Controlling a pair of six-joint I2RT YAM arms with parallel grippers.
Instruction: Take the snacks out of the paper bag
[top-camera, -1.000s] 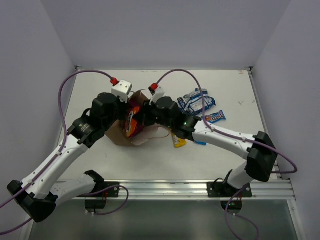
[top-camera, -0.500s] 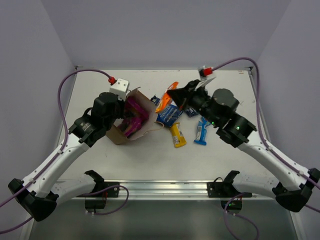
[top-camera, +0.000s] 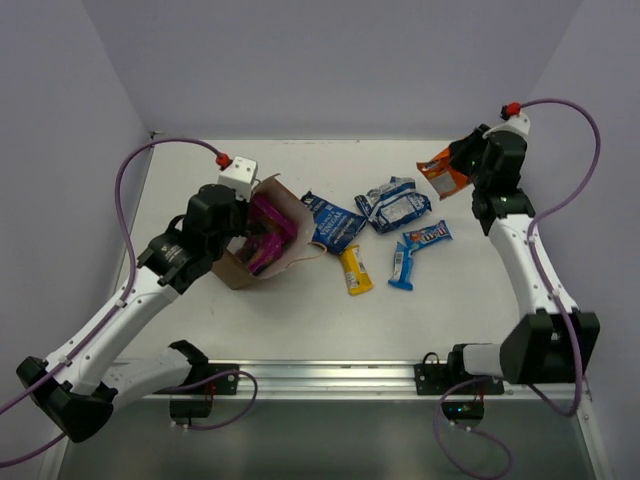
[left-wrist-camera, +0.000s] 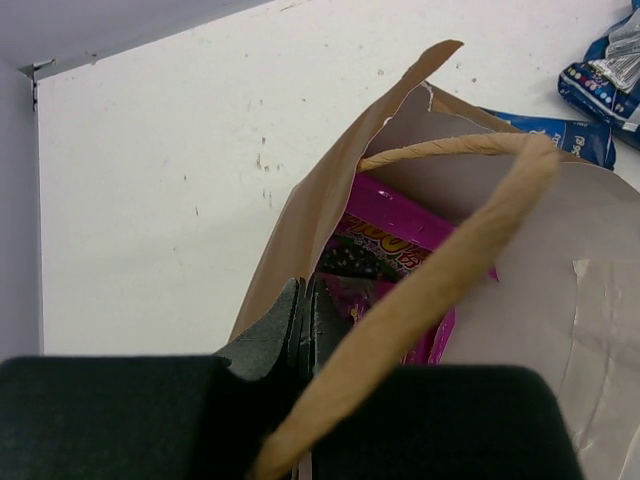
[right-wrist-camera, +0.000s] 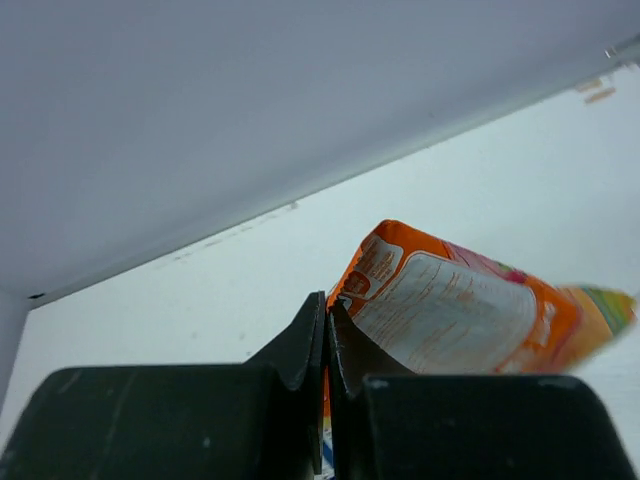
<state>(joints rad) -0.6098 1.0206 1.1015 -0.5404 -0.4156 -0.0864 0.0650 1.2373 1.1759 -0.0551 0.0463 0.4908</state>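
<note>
While your left gripper (left-wrist-camera: 305, 318) pinches the rim of the brown kraft paper bag (top-camera: 290, 203), your right gripper (right-wrist-camera: 326, 335) is clamped on the orange-red snack packet (top-camera: 441, 172), well to the right of that bag. Two magenta-purple pouches (top-camera: 262, 232) lie inside the bag. Just right of it, on the white table (top-camera: 300, 320), lie a dark blue bag (top-camera: 333, 222), a blue-white packet (top-camera: 393, 203), a yellow bar (top-camera: 352, 270) and two blue bars (top-camera: 403, 262).

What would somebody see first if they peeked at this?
The bright orange packet, pinched in the right tool, up in the air near the far right corner of the table. Then the brown paper bag at the left, its wall gripped by the left tool, with magenta pouches showing inside. A yellow bar and blue packets lie between them.
</note>
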